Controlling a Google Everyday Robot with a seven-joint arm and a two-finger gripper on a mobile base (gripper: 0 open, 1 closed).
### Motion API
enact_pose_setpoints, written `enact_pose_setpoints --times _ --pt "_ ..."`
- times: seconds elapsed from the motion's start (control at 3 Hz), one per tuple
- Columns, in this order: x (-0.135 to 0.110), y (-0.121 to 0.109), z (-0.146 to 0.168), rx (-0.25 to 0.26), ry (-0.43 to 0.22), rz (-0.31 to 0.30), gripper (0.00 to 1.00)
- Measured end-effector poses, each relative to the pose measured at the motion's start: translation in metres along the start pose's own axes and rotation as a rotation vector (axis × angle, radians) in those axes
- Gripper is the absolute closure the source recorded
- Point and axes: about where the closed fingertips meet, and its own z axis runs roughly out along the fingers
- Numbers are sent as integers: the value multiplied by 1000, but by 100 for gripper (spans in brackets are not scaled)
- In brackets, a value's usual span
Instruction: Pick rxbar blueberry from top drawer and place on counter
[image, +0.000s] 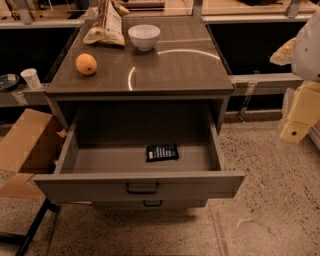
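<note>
Lying in the top drawer (95, 161) is the navy, white-lettered rxbar blueberry (162, 152); gripper (299, 119) far right, state unclear.

dim warm light, counter (175, 75) glare, hand (298, 120) far right

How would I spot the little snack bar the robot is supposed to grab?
Find the grey cabinet's pulled-out top drawer, below the counter, with the gripper off at the picture's right edge. On its floor, right of centre, lies the rxbar blueberry: a small flat navy wrapper with white lettering, the only thing in the drawer.
</note>
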Motion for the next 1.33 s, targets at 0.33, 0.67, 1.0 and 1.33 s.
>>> enact_pose_setpoints --times 0.33,0.67,1.0,1.33 --pt "0 0 0 0 0 0 0" --pt "-5 -2 13 -18 -22 -24 0" --pt "-22 -9 64 -85 -93 -91 0" --pt "-40 -13 118 -153 -180 -134 0"
